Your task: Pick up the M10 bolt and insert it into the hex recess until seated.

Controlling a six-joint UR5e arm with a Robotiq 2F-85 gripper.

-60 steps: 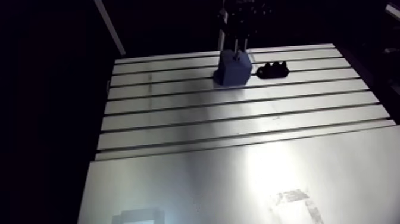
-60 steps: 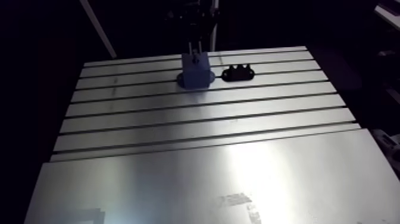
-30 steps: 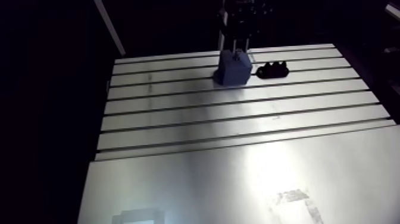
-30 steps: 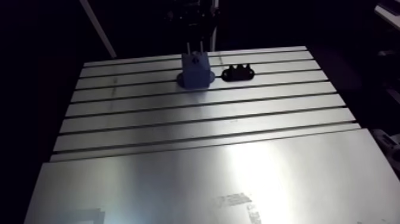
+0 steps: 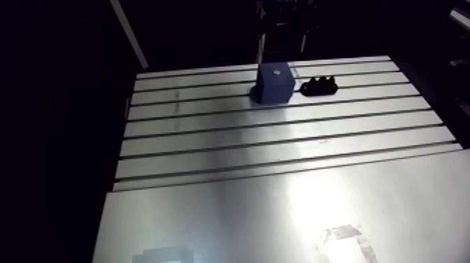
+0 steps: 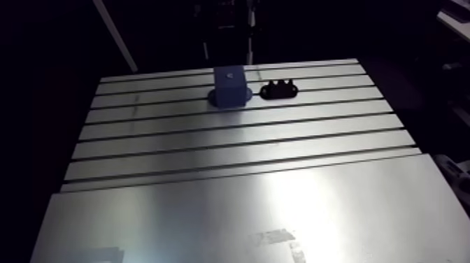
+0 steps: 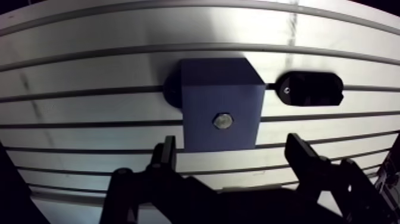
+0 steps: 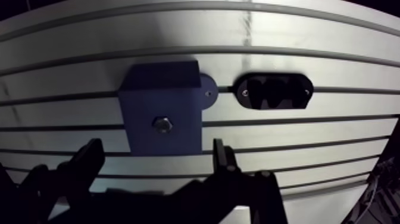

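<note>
Wrist view: hand (image 7: 231,146) wide open, holding nothing.
Bolt (image 7: 222,121) sits in the block (image 7: 217,95), between the fingers.

Dark surroundings, broad white glare on the near table (image 5: 210,210), soft blur, wide-angle bending in the wrist view.

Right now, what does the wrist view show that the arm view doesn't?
Wrist view only: a close look at the bolt, its hex head showing in the top of the blue block, and at the gripper open and empty. Arm view only: most of the smooth plate next to the slotted rows. Both: the block, the black holder beside it, the slotted table.
</note>
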